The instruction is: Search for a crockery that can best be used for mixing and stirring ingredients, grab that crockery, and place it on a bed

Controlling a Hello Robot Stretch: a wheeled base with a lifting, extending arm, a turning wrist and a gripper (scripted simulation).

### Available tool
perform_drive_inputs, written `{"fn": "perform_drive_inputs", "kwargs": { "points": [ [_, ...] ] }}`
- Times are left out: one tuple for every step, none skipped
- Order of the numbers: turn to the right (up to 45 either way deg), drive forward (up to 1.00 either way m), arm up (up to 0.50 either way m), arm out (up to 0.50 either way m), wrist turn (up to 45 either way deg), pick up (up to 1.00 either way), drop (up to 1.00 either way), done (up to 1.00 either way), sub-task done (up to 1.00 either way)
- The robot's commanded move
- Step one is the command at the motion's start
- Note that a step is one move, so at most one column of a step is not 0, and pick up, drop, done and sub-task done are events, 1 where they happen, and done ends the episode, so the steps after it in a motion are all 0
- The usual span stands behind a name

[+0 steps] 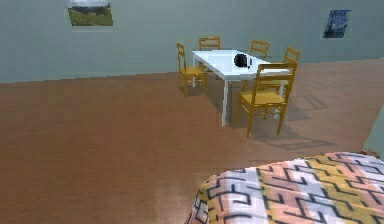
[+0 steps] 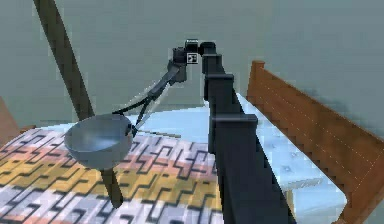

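Bedding with a maze pattern of pink, yellow, grey and white (image 2: 180,170) is seen spread over the bed (image 2: 280,160), whose brown wooden headboard (image 2: 310,115) is set along the arm side view's right. The dark square-barred arm (image 2: 235,140) is stretched out over the bed, and the gripper (image 2: 130,116) is angled down toward the bedding. A grey-blue round bowl (image 2: 98,140) is found at the fingertips, over the bed. Whether it is held clear of the bedding or rests on it cannot be told. A dark slanted pole (image 2: 65,60) is seen crossing by the bowl. In the forward view, well beyond the bed's corner (image 1: 290,190) and across the reddish wooden floor (image 1: 100,130), a white rectangular table (image 1: 225,70) is ringed by yellow wooden chairs (image 1: 265,95). Two framed pictures (image 1: 90,12) are hung on the grey wall behind it.
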Motion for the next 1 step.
{"fn": "perform_drive_inputs", "kwargs": {
  "points": [
    [0.0, 0.00, 0.00, 0.00, 45.0, 0.00, 0.00, 0.00, 0.00]
  ]
}}
